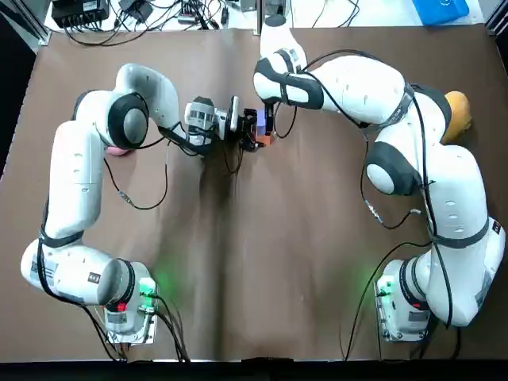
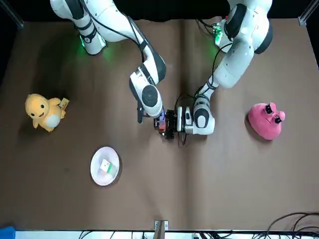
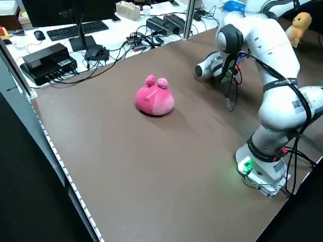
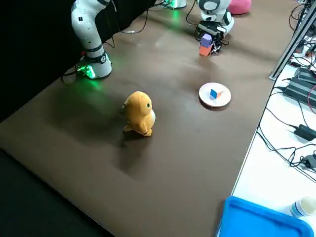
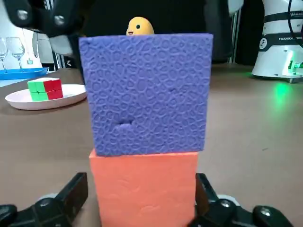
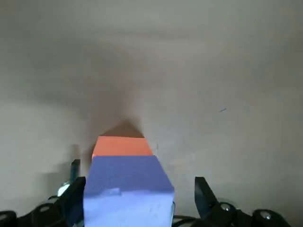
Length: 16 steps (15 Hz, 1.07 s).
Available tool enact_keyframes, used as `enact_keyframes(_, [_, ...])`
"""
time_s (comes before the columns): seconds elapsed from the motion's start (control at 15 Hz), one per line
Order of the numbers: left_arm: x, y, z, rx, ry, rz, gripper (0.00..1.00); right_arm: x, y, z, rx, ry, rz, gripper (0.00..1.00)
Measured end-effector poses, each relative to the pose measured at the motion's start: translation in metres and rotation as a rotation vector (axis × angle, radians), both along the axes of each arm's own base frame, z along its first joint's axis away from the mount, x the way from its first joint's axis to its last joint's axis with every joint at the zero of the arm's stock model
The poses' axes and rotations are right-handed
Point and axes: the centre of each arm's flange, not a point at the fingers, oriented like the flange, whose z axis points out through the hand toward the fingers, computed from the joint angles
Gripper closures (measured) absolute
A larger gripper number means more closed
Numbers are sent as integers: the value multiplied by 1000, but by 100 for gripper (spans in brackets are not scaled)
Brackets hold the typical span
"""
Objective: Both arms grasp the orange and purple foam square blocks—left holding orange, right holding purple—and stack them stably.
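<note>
A purple foam block [image 5: 149,92] rests squarely on an orange foam block [image 5: 144,189] at the table's far middle; the pair also shows as the purple block [image 4: 206,39] over the orange block [image 4: 205,50]. My left gripper [image 1: 251,135] reaches in sideways at table level, open around the orange block [image 2: 161,130]. My right gripper [image 6: 137,198] comes down from above around the purple block [image 6: 128,179]. Its fingers [image 6: 202,194] stand open, with a gap on one side of the block.
A pink plush [image 2: 266,121] lies behind my left arm's elbow. A yellow duck plush [image 2: 44,112] stands on my right side. A white plate [image 2: 97,172] with a small colour cube sits beyond the stack. Cables and boxes lie off the table's far edge.
</note>
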Motion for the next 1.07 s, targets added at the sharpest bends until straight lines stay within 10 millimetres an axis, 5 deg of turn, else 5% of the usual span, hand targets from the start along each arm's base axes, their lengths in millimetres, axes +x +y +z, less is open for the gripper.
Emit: enact_keyframes(1.07, [7,16,1,-19,0,-3,0,16,-9,19,9,-10,-18,0])
